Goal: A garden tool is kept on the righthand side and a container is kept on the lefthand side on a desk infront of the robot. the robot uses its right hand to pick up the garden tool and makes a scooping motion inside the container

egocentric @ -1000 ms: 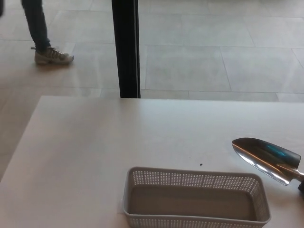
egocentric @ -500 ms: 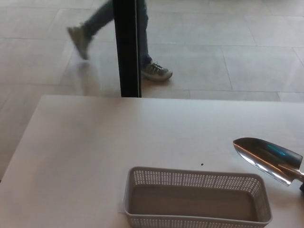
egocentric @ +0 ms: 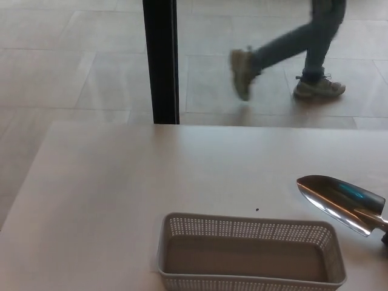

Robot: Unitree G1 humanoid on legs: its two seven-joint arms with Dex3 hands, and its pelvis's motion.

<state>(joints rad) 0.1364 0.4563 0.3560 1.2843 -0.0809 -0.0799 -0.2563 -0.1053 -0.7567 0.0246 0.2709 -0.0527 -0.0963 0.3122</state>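
A shiny metal garden trowel (egocentric: 339, 200) lies on the white desk (egocentric: 151, 176) at the right edge, blade pointing left and away; its handle runs out of the picture at the right. A grey perforated plastic basket (egocentric: 250, 229) stands at the near edge, left of the trowel, with nothing inside. Neither of my hands shows in the head view.
A black vertical post (egocentric: 160, 60) rises behind the desk's far edge. A person's legs (egocentric: 291, 48) in jeans and sneakers walk across the tiled floor beyond the desk. A tiny dark speck (egocentric: 257, 210) lies on the desk behind the basket.
The person's legs have walked from the far left, past the post, to the far right. The trowel and basket have not moved.
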